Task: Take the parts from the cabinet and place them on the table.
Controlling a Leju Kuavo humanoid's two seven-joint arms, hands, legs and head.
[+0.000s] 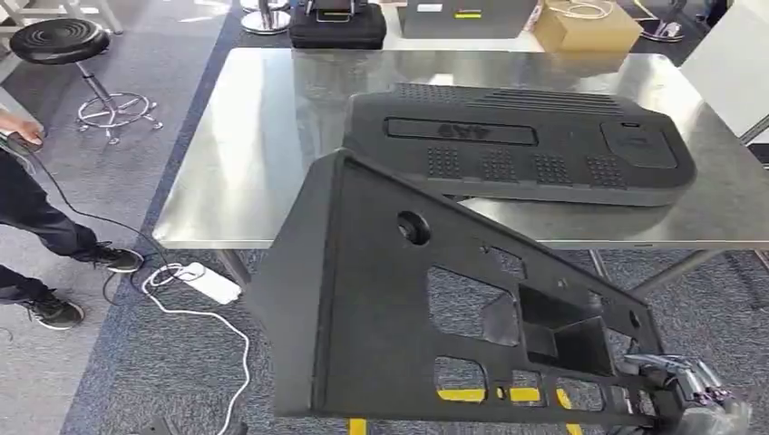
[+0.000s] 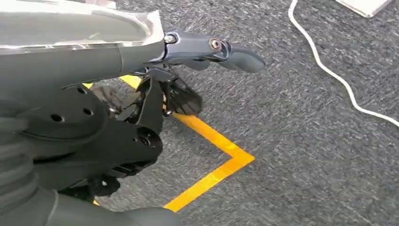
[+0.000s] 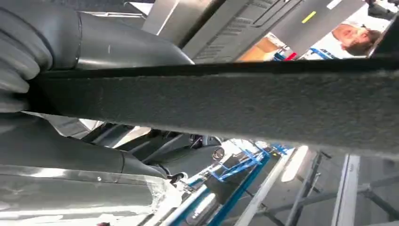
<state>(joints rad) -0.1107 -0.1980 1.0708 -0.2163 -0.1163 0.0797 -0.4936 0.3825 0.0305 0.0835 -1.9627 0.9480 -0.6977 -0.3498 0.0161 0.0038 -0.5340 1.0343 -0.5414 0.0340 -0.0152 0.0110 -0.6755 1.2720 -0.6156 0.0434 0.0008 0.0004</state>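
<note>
Landmark = steel table (image 1: 236,181). One black part w/ ribbed and dotted grille patches (image 1: 526,145) lies flat on the table, toward its right half, long side running across.

Second part, a big black panel w/ cutouts (image 1: 390,308), is up in the air in front of the table's near edge, tilted; its upper corner overlaps the table edge in head view, lower edge down near the robot. Can't tell if it touches the table.

Right hand (image 1: 676,381) sits at the panel's lower right corner, in front of the table and below its near edge. Right wrist view: thumb (image 3: 117,44) lies on one side of the panel's edge (image 3: 235,106), darker fingers (image 3: 155,160) on the other, so the hand grips the panel.

Left hand (image 2: 188,75): fingers stretched out over grey carpet beside yellow floor tape (image 2: 211,155), nothing in it, apart from the panel as far as seen.

Left of the table: white power strip (image 1: 210,283) w/ white cable (image 1: 231,335) on the floor, black stool (image 1: 63,41), a person's legs and shoes (image 1: 50,245). Beyond the table's far edge: black case (image 1: 337,25), cardboard box (image 1: 585,27).
</note>
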